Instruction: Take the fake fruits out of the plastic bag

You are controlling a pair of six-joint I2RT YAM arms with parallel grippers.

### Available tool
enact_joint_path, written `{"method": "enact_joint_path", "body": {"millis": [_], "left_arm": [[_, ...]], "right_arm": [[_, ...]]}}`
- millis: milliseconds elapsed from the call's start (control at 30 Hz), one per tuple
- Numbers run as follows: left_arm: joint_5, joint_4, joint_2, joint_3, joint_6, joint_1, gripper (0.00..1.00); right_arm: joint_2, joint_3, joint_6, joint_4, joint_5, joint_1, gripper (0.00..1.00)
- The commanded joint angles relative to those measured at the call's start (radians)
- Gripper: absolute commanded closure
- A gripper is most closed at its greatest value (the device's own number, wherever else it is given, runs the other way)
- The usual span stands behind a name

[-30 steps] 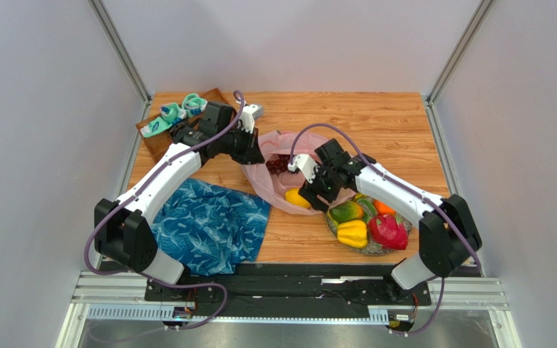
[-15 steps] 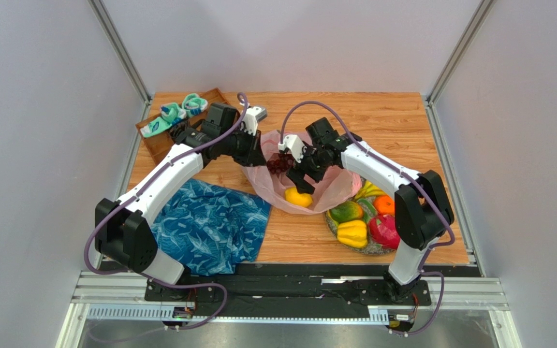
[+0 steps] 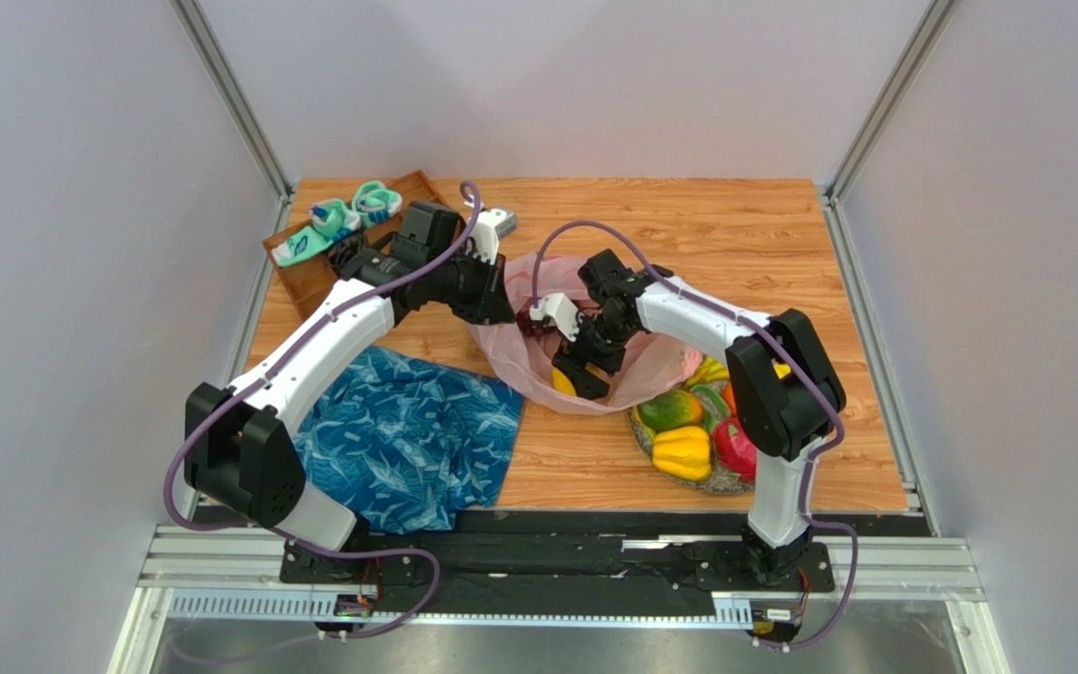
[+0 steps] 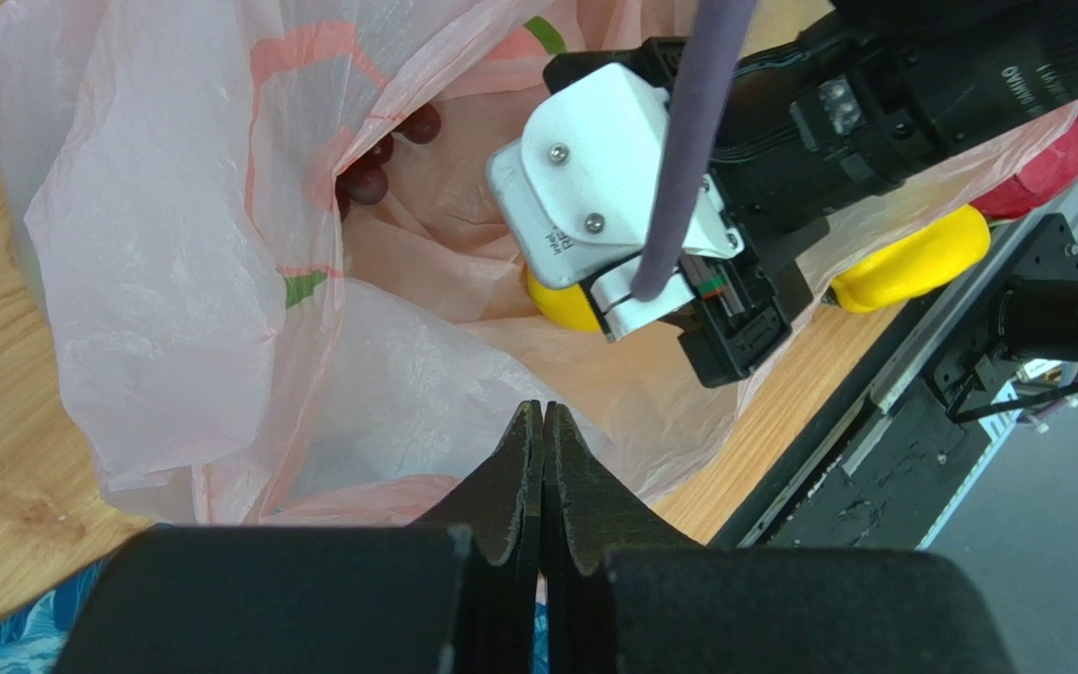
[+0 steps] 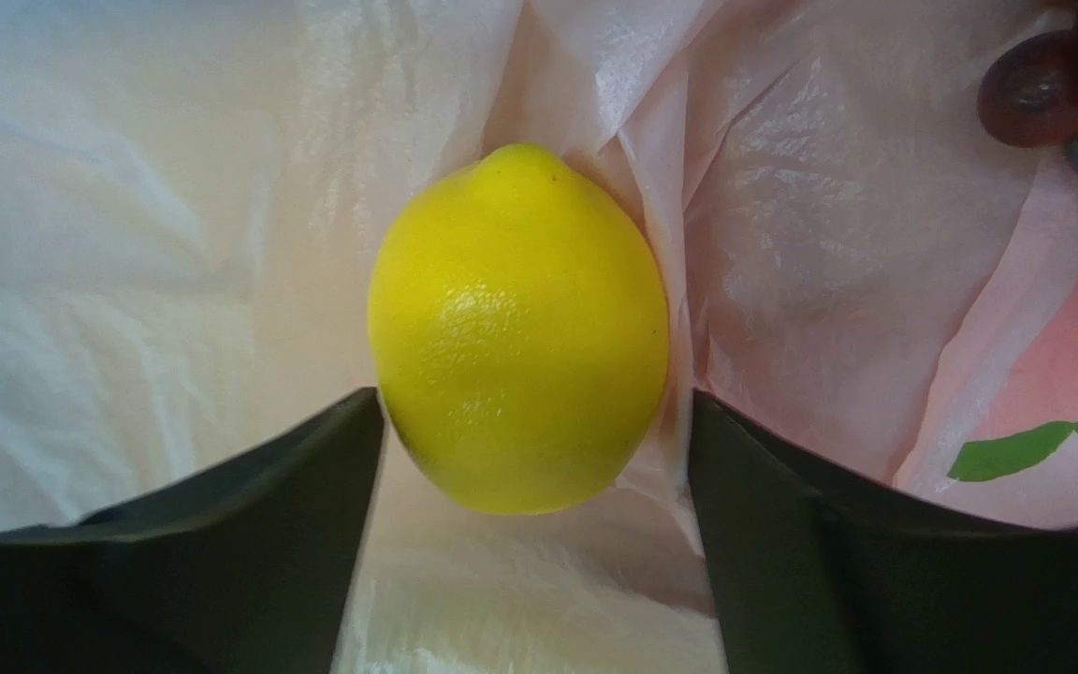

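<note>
Yellow lemon (image 5: 520, 330) down in the plastic bag (image 4: 193, 281), right pincer (image 5: 531, 407) spread wide around it

Its fingers (image 5: 193, 562) sit either side of the lemon, one about touching the skin, the other with a fold of bag film in between. The left pincer (image 4: 542, 421) is squeezed fully closed above the bag's rim. Dark grapes (image 4: 369, 176) lie deeper in the bag, apart from the lemon. A yellow pepper (image 3: 683, 451) and a mango (image 3: 670, 410) lie on a round plate just right of the bag, and a blue cloth (image 3: 404, 435) lies on its other side.
</note>
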Motion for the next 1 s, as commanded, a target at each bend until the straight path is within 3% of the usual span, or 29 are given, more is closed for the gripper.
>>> {"method": "enact_joint_path", "body": {"millis": [0, 167, 333, 500, 633, 733, 833, 967], "left_arm": [[0.011, 0.011, 0.014, 0.055, 0.01, -0.004, 1.0], [0.006, 0.013, 0.023, 0.057, 0.014, -0.004, 1.0], [0.023, 0.028, 0.043, 0.059, -0.001, -0.004, 1.0], [0.035, 0.04, 0.072, 0.086, -0.015, -0.004, 1.0], [0.049, 0.045, 0.092, 0.097, -0.03, -0.004, 1.0], [0.054, 0.036, 0.095, 0.094, -0.04, -0.004, 1.0], [0.054, 0.02, 0.068, 0.066, -0.038, -0.004, 1.0], [0.048, 0.023, 0.009, -0.047, -0.055, -0.004, 1.0]], "right_arm": [[-0.002, 0.048, 0.012, 0.045, 0.022, 0.009, 0.3], [-0.175, 0.04, 0.035, 0.085, -0.007, -0.02, 0.37], [-0.375, 0.033, 0.054, 0.091, -0.062, -0.054, 0.36], [-0.453, -0.024, 0.087, 0.086, -0.076, -0.076, 0.35], [-0.431, -0.085, 0.13, 0.169, -0.104, -0.062, 0.35], [-0.337, -0.047, 0.135, 0.218, -0.024, -0.025, 0.36], [-0.205, 0.066, 0.173, 0.157, 0.037, -0.022, 0.39], [-0.128, 0.096, 0.265, 0.09, 0.057, -0.014, 0.38]]}}
